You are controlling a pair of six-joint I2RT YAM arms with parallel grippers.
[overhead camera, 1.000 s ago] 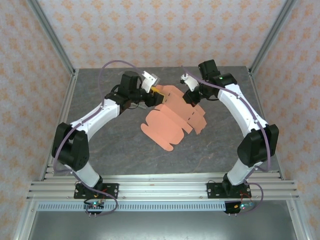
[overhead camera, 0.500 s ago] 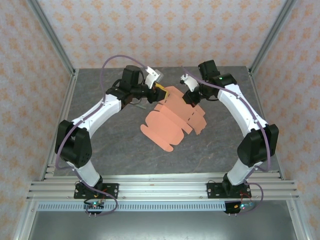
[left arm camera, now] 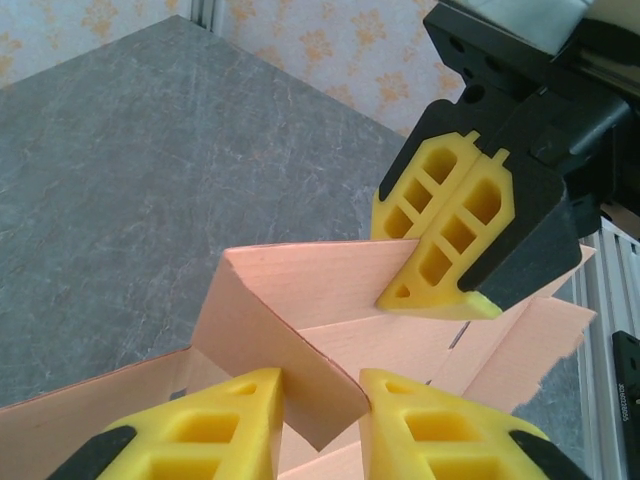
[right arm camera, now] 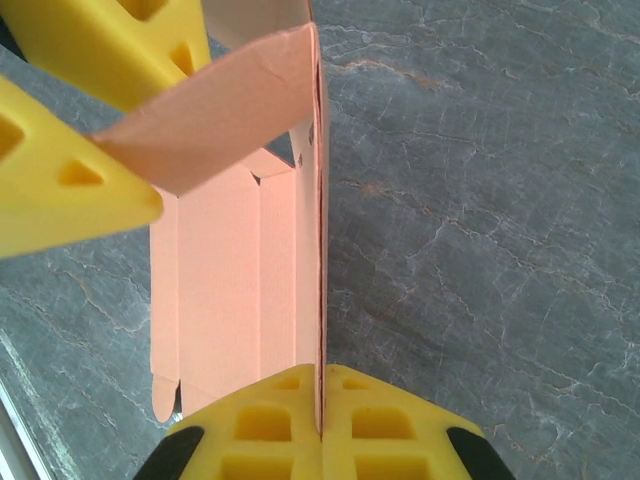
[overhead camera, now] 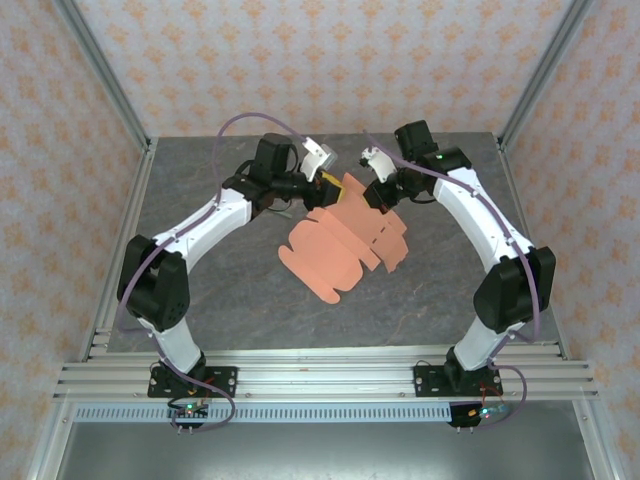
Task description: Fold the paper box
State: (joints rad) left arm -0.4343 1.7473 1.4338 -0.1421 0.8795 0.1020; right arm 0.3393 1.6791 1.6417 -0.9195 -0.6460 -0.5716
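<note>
**Box** (overhead camera: 345, 245): a flat die-cut sheet lying mid-table, a little toward the far side. Its long axis runs from near-left to far-right, and you see the rounded tabs pointing near-left. The far end is lifted off the table (overhead camera: 220, 300), where one panel stands on edge and a flap is bent over toward the left.

**Surroundings:** grey stone-look tabletop, metal frame posts at the far corners and patterned walls behind. The two grippers crowd the box's far end, almost facing each other.

**Left gripper** (left arm camera: 322, 395): your fingers are narrowly apart and closing on the bent flap between them. The arm arcs out left from its near base, and the wrist turns right into the box.

**Right gripper** (right arm camera: 322, 385): fully closed, with the upright panel's edge clamped in the seam. The arm mirrors the left, its elbow out right and its wrist angled left.
</note>
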